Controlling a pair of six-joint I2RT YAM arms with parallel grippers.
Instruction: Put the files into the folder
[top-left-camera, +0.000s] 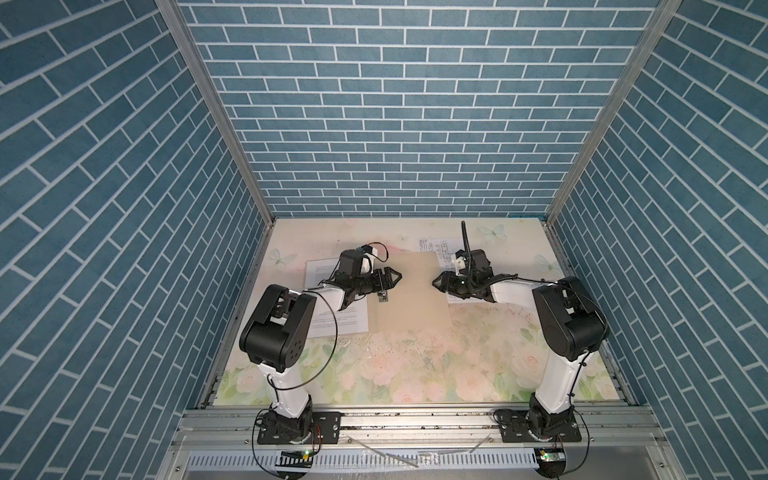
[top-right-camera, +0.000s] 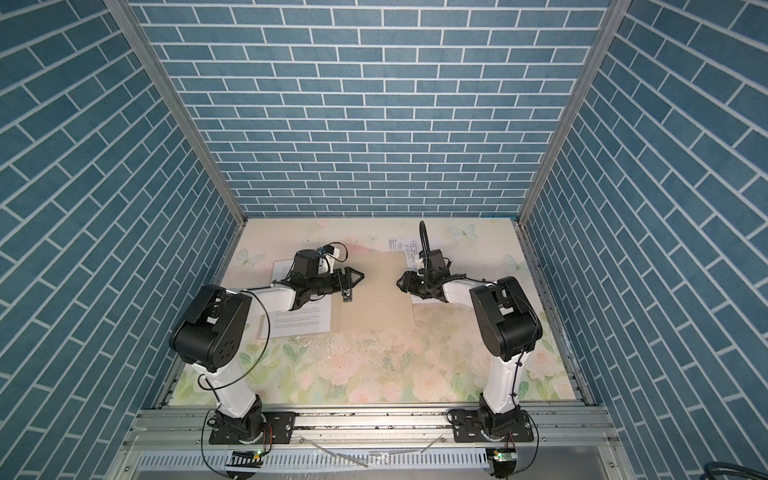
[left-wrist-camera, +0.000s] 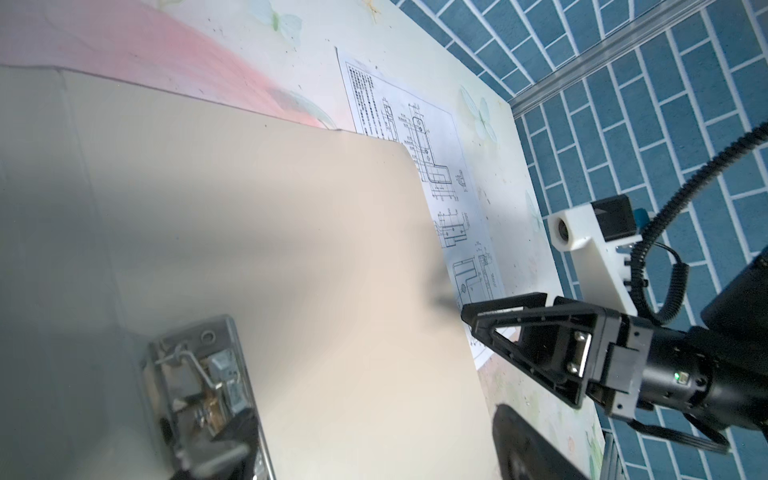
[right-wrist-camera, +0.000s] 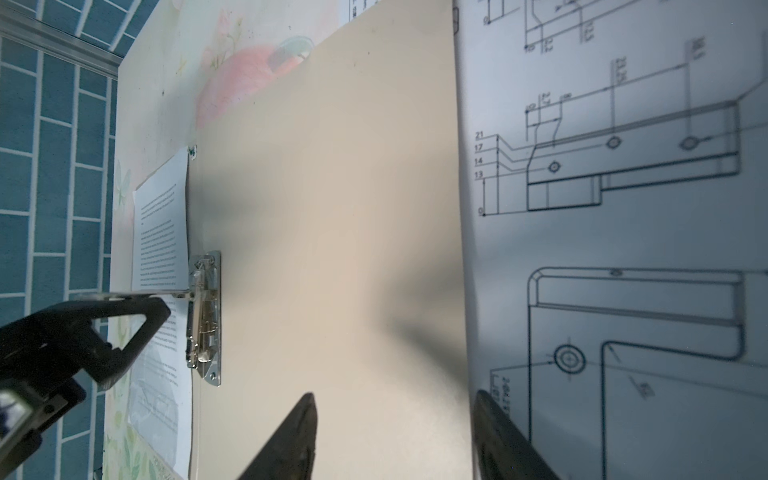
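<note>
Right now your folder (top-left-camera: 409, 295) lies flat, with a metal clip (top-left-camera: 382, 296) on its left edge. The text sheet (top-left-camera: 353, 323) lies just left of the folder. The drawing sheet (top-left-camera: 427, 246) lies along the folder's right side, toward its far corner. Your left gripper (top-left-camera: 397, 276) hangs over the folder's clip edge, jaws spread and empty. Your right gripper (top-left-camera: 436, 284) straddles the folder's right edge, jaws apart, grasping nothing.

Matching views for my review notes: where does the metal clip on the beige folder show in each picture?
Top view: the metal clip sits on the folder's left edge, about halfway along.
Top view: the clip is at the same spot on the folder's left edge.
Left wrist: the clip is close up and blurred, on the folder's shaded part.
Right wrist: the clip is on the folder's edge, beside the text sheet.
Shared landmark: the folder.
</note>
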